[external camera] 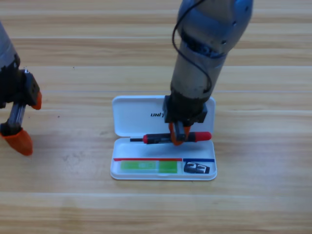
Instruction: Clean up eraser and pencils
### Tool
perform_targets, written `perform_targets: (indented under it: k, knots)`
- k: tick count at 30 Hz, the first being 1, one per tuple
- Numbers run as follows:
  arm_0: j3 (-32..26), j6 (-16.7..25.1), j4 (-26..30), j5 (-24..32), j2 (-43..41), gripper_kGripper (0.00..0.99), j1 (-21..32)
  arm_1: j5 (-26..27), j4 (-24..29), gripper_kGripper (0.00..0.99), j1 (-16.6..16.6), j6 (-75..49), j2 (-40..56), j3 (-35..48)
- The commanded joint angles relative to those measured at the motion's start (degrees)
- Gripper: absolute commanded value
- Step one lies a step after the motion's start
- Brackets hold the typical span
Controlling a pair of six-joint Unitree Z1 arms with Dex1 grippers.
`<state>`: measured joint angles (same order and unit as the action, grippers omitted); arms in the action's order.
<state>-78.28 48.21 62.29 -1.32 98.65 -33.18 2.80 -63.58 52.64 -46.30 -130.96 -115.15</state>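
The white case [131, 113] lies open in the middle of the table. In its lower tray a green pencil [148, 166] lies on the left, and the dark eraser [197, 167] sits in the right-hand compartment. My right gripper [177, 134] reaches in from the top and is shut on the black-and-red pencil [200, 136]. That pencil is level across the case at the hinge line, above the tray. Out at the left edge of the table, my left gripper [28, 122] is open with nothing between its jaws.
Bare wooden table [263, 195] surrounds the case on all sides. The right arm's grey body [204, 53] stands over the case's lid and hides part of it.
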Motion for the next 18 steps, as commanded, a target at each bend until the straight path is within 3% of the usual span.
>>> perform_targets:
  k: [1, 7, 8, 13, 15, 18]
  knots:
    - [2.69, 0.39, -1.65, 0.88, -0.83, 0.990, 1.01, 0.63, -0.58, 0.000, 2.03, 0.77, -6.68, -2.09]
    - [3.83, 0.39, -2.88, 0.88, -0.83, 0.990, 1.01, 0.54, -0.58, 0.000, 2.03, 1.21, -7.47, -2.62]
    - [4.10, 0.39, -3.14, 0.88, -0.83, 0.990, 1.01, 0.54, -0.58, 0.069, 2.03, 1.38, -7.38, -2.62]
    - [4.71, 0.39, -3.93, 0.88, -0.66, 0.990, 1.01, 0.45, -0.58, 0.736, 2.03, 2.53, -6.06, -1.92]
    - [4.71, 0.39, -3.93, 0.88, -0.74, 0.990, 1.01, 0.81, -0.58, 0.845, 2.03, 3.14, -5.01, -1.48]
    - [4.45, 0.39, -3.93, 0.88, -0.74, 0.990, 1.01, 1.95, -0.58, 0.864, 2.03, 3.40, -2.72, -0.07]
